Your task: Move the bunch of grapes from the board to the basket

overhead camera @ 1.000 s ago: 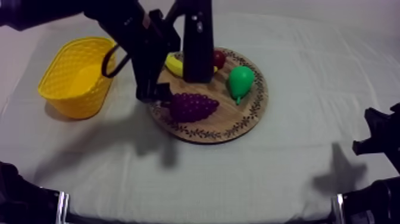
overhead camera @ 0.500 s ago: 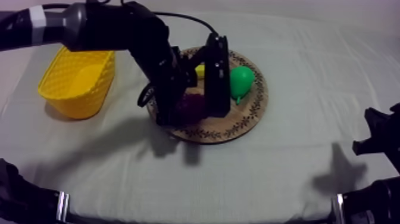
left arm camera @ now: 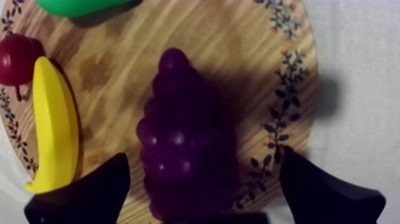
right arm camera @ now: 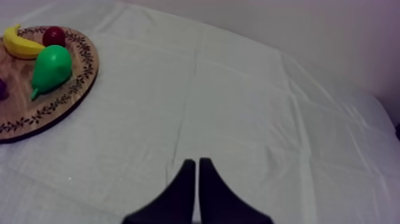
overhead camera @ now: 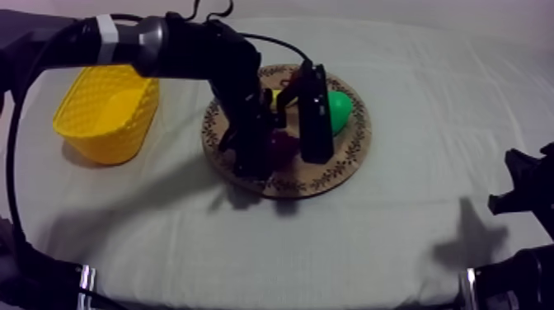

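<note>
While the left claw (left arm camera: 203, 156) is hanging over the wooden board (left arm camera: 238, 47), its two black fingers (left arm camera: 89, 193) are standing wide apart and gripping nothing. The bunch of grapes (left arm camera: 178, 119) is lying flat on the wood between them. One finger is sitting just beside the bunch on the banana's side, and the other is sitting over the patterned rim with bare wood between it and the grapes. The banana (left arm camera: 53, 131) is lying along the rim beside the bunch, and the small red fruit (left arm camera: 16, 58) is resting at its far tip. The green pear (left arm camera: 77, 6) is lying beyond the narrow end of the grapes. From above, the left arm (overhead camera: 190, 54) is coming in from the upper left. It is reaching across just behind the yellow basket (overhead camera: 107, 107) and then bending steeply down, so that the claw is pointing at the board. The basket is standing on the cloth to the left of the board, close to it but not touching. The right claw (right arm camera: 196, 164) is resting low over the bare cloth (right arm camera: 238, 101), well apart from the board. Its fingers are lying pressed together as a narrow wedge, closed on nothing.
</note>
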